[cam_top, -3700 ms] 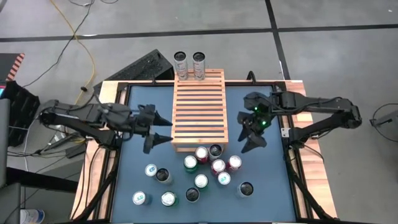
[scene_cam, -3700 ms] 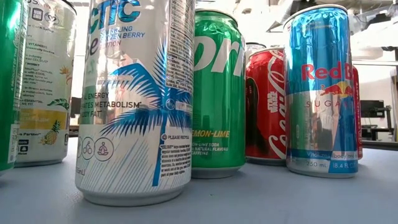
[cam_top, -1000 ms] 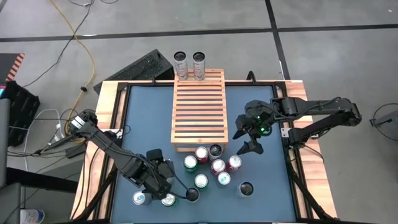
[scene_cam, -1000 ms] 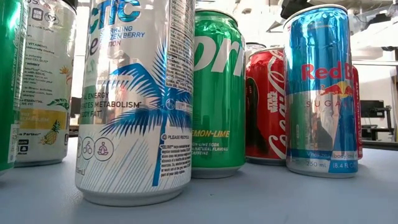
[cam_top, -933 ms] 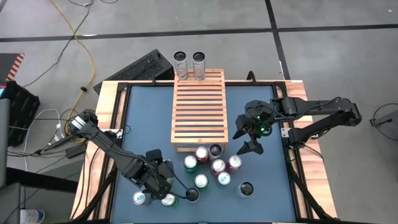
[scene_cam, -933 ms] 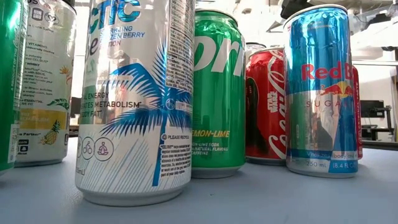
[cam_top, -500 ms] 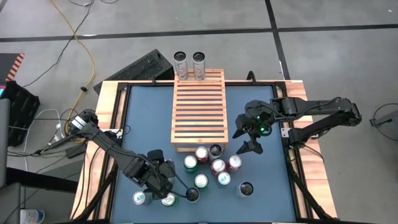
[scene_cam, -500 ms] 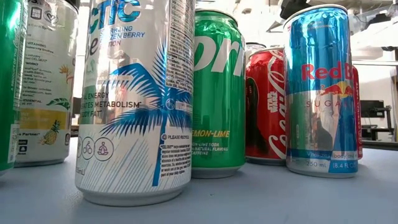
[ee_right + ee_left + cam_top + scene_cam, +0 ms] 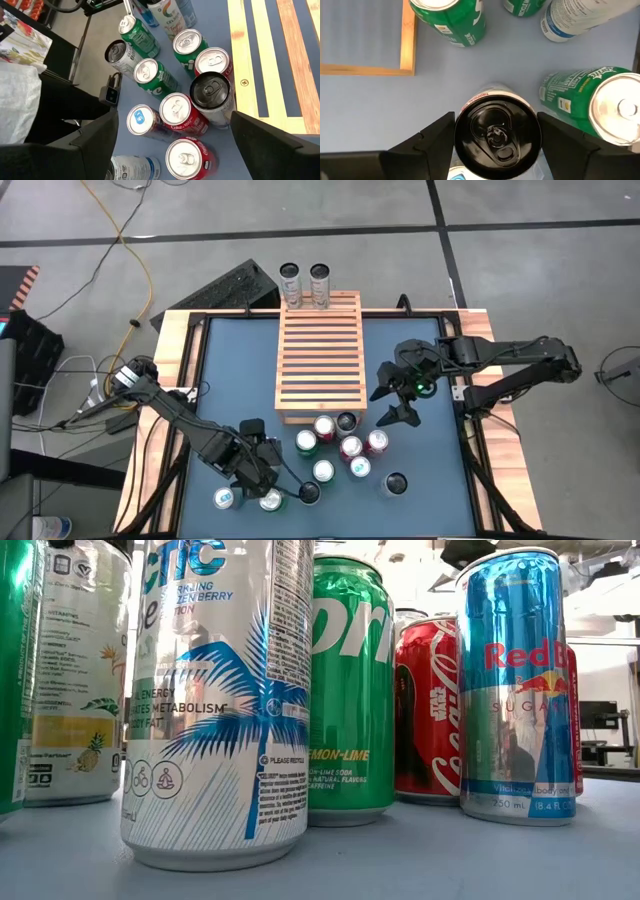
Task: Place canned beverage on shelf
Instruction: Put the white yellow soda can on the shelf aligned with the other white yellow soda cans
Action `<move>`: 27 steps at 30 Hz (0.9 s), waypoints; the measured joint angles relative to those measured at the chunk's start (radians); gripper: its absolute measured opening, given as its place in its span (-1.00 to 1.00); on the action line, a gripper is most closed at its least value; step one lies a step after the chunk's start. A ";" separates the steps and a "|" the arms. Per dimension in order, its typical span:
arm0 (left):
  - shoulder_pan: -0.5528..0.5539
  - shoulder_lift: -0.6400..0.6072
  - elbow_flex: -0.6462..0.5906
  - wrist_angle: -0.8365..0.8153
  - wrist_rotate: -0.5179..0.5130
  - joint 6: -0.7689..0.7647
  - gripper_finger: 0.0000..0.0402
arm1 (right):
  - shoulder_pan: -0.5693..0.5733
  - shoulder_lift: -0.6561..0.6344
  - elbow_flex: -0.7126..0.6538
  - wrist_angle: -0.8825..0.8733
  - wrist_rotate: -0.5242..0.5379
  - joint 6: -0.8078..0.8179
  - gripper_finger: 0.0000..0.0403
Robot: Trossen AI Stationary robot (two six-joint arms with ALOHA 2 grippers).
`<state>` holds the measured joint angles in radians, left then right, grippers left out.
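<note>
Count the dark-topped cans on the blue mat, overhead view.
3 dark-topped cans. One stands by the shelf at its near edge, one stands alone at the mat's near right, one sits at the left gripper. The left arm may hide others.

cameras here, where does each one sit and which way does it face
High view: above the table, looking straight down on the light-brown slatted wooden shelf; both dark arms show, left gripper and right gripper.
Low view: at table-top height, looking level across at cans such as the green Sprite can; no arm shows.
Left wrist view: on the left arm, looking down past its fingers at the black-topped can between them.
Right wrist view: on the right arm, looking down past its open fingers at the can cluster.
Shared: high and left wrist views both show the black-topped can.
</note>
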<state>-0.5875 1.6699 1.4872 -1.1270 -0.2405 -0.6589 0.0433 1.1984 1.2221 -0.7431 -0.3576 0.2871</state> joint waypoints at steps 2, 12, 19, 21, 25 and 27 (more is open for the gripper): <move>0.010 0.000 0.002 0.001 0.002 0.012 0.17 | 0.000 0.000 0.000 0.000 0.000 0.000 0.83; 0.052 -0.001 0.011 0.029 0.035 0.132 0.17 | 0.000 0.000 0.000 0.045 0.048 -0.042 0.83; 0.074 -0.054 0.011 0.037 0.047 0.182 0.18 | 0.000 0.000 0.000 0.084 0.047 -0.042 0.83; 0.082 -0.073 0.011 0.034 0.050 0.185 0.18 | 0.000 0.000 0.000 0.086 0.047 -0.044 0.83; 0.095 -0.124 0.011 0.035 0.053 0.207 0.18 | -0.002 0.000 0.000 0.099 0.047 -0.071 0.83; 0.101 -0.142 0.020 0.031 0.058 0.214 0.18 | -0.008 0.000 0.000 0.119 0.047 -0.079 0.83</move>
<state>-0.4861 1.5279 1.5072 -1.0960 -0.1828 -0.4451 0.0354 1.1984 1.2221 -0.6243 -0.3111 0.2080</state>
